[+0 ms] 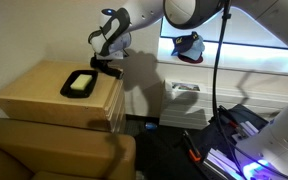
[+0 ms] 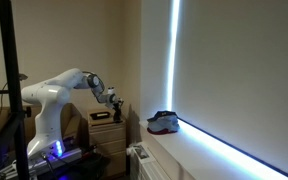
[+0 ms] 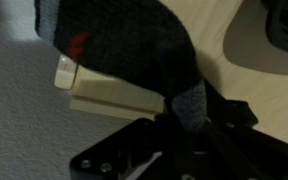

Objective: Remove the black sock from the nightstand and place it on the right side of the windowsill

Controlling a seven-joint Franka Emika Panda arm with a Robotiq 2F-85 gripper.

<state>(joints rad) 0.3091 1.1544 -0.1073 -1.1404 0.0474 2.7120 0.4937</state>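
The black sock [image 3: 124, 40], with a red mark and a grey patch, fills the wrist view and runs down into my gripper [image 3: 184, 130], which is shut on it. In an exterior view my gripper [image 1: 109, 52] is at the back right corner of the wooden nightstand [image 1: 39, 90], and the sock's dark end [image 1: 106, 69] hangs down to the top there. In an exterior view my gripper [image 2: 114, 100] hovers just above the nightstand [image 2: 106, 132]. The windowsill [image 1: 234, 62] lies to the right and also shows in an exterior view [image 2: 199, 150].
A black tray with a cream object [image 1: 80, 83] lies on the nightstand. A blue and red cap [image 1: 189, 47] stands on the windowsill; it also shows in an exterior view [image 2: 163, 121]. A brown couch [image 1: 44, 150] is in front. The robot base [image 2: 46, 130] stands beside the nightstand.
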